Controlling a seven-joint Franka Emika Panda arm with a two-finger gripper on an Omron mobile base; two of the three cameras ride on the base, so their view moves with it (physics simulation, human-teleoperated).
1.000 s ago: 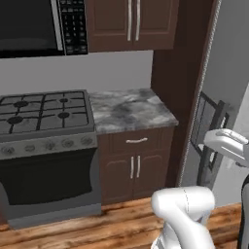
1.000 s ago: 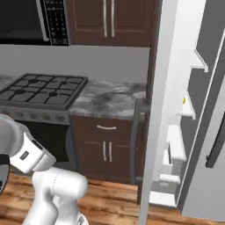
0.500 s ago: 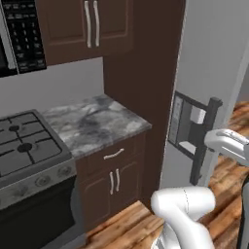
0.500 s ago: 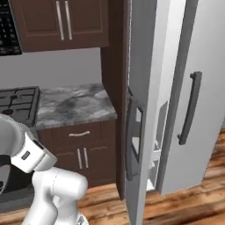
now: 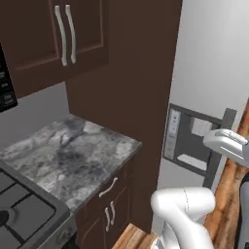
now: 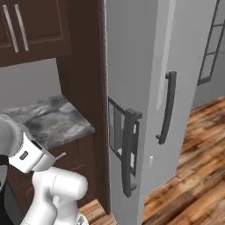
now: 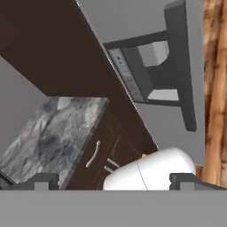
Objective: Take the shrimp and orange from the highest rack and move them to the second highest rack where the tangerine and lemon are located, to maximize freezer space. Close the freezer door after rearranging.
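Freezer door (image 6: 132,88): grey, standing open, swung out from the fridge beside the dark wood side panel (image 5: 131,82). Its dispenser recess (image 5: 187,143) and dark vertical handle (image 6: 128,154) are facing the camera, so the racks and the fruit and shrimp inside are lying hidden behind it. Second grey door (image 6: 184,88): sitting just to the right, carrying a curved dark handle (image 6: 166,107). Claw (image 7: 113,181): two dark fingertips (image 7: 42,181) are showing at the bottom of the hand view, spread wide apart with nothing between them, pointing toward the lower cabinet and the fridge front, well apart from both. Bench (image 5: 68,155): grey marbled top, running left of the side panel, cut off at the left edge. Lower cabinet (image 5: 109,206): dark wood with pale handles, sitting beneath the bench. Upper cabinet (image 5: 53,39): dark wood, two pale vertical handles, top cut off. Stove (image 5: 26,214): only a corner is showing at lower left. Wooden floor (image 6: 193,162): stretching to the right of the fridge. Window frame (image 6: 211,39): partly cropped at the upper right.
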